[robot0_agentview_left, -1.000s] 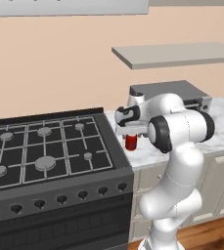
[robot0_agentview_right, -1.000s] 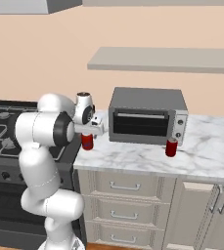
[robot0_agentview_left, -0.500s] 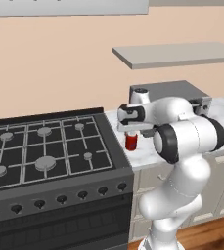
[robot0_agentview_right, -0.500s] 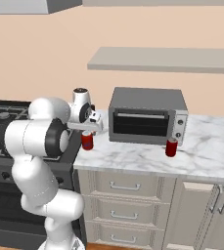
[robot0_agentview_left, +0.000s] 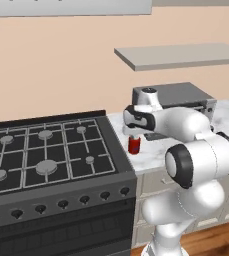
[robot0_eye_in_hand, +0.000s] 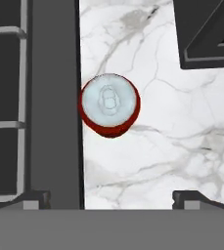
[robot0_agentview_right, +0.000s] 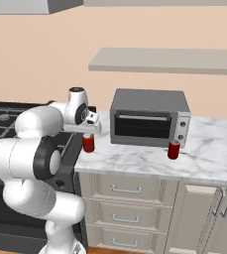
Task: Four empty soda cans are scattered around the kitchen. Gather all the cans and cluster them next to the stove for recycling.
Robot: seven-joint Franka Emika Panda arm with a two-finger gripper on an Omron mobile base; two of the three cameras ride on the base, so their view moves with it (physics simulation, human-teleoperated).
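Gripper [robot0_eye_in_hand: 111, 200] jaws spread wide, hovering over red can [robot0_eye_in_hand: 109, 105] upright on marble counter [robot0_eye_in_hand: 172, 127], touching stove [robot0_agentview_left: 51, 160] edge.

White marble counter [robot0_agentview_right: 135, 161], red can [robot0_agentview_right: 88, 143] upright beside stove [robot0_agentview_left: 46, 160], second red can [robot0_agentview_right: 174, 150] before grey countertop oven [robot0_agentview_right: 149, 118]

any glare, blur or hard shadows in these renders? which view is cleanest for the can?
Left base view: flat even light, no glare, edges slightly soft; the small red soda can is partly hidden under the claw. Right base view: same flat light, with only faint shadows under the cans. Hand view: sharpest, looking straight down on the silvery top, no blur or highlight, beside the black stove edge.
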